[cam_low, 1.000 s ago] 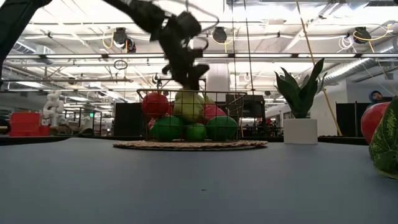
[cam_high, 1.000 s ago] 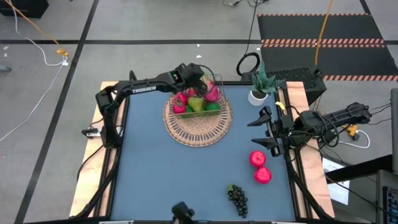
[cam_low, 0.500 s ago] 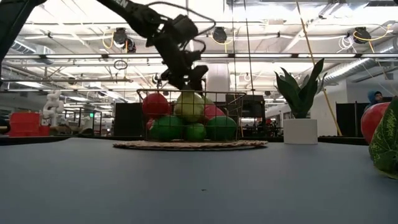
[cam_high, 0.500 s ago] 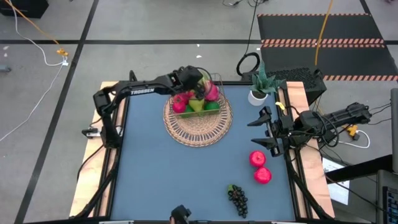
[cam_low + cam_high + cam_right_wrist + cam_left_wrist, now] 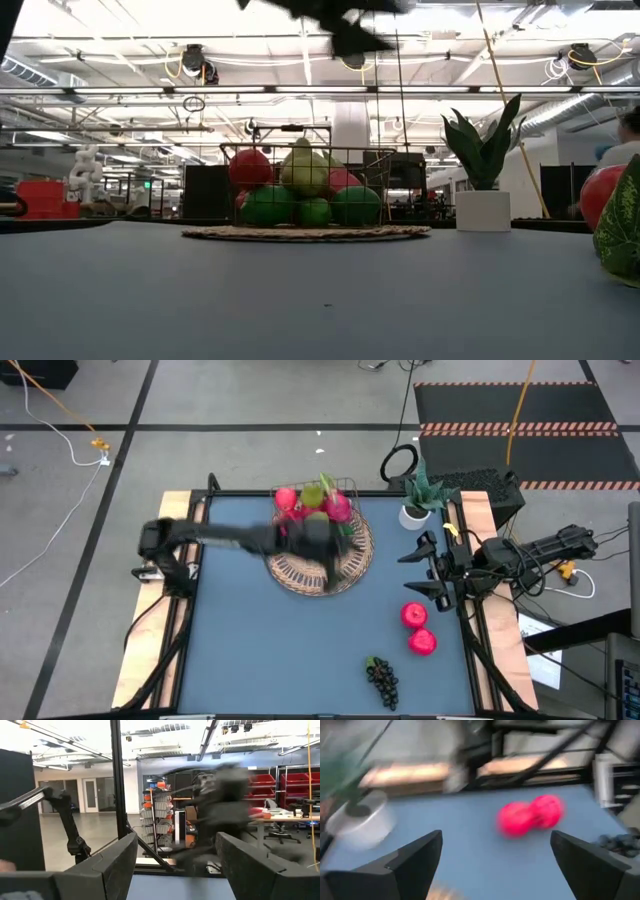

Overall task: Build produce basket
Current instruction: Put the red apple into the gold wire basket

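Left tool hangs empty, fingers spread, above the tabletop, beside the filled basket; two red fruits lie ahead; descend centred over one, clenching only once level.

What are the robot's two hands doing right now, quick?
Left gripper: jaws open, holding nothing, up above the table.
Right gripper: jaws open, holding nothing, waiting at the table's right edge.
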{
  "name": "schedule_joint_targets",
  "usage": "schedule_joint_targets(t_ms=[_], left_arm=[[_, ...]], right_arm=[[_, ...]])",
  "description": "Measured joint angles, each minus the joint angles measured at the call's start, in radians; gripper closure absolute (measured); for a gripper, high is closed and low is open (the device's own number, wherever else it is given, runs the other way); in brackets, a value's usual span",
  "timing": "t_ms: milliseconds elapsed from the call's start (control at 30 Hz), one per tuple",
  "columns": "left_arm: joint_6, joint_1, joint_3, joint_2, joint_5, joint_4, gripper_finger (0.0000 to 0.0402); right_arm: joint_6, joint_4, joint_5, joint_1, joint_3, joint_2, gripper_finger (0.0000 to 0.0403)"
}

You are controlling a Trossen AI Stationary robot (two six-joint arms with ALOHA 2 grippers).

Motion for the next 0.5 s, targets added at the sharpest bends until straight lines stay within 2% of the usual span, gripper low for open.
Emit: schedule_joint_targets(t_ms=[67,167,267,400,500], left_arm=[[0.037,-0.094,-0.001,0.057,-0.077,0.096,0.0044],[0.038,-0.185,-0.002,0.169,-0.241,0.364,0.0061],[-0.010,-0.198,0.033,0.298,-0.252,0.584,0.0076],[-0.059,-0.167,0.189,0.486,-0.239,0.559,0.0088],[-0.089,-0.138,0.341,0.607,-0.175,0.497,0.0079]], right_arm=[[0.013,0.002,0.000,0.000,0.000,0.000,0.0138],[0.053,0.016,0.000,0.000,0.000,0.001,0.0138],[0.085,0.034,-0.001,0.002,0.000,0.005,0.0138],[0.080,0.058,-0.001,0.012,0.000,0.019,0.0138],[0.066,0.066,-0.002,0.013,0.000,0.027,0.0138]])
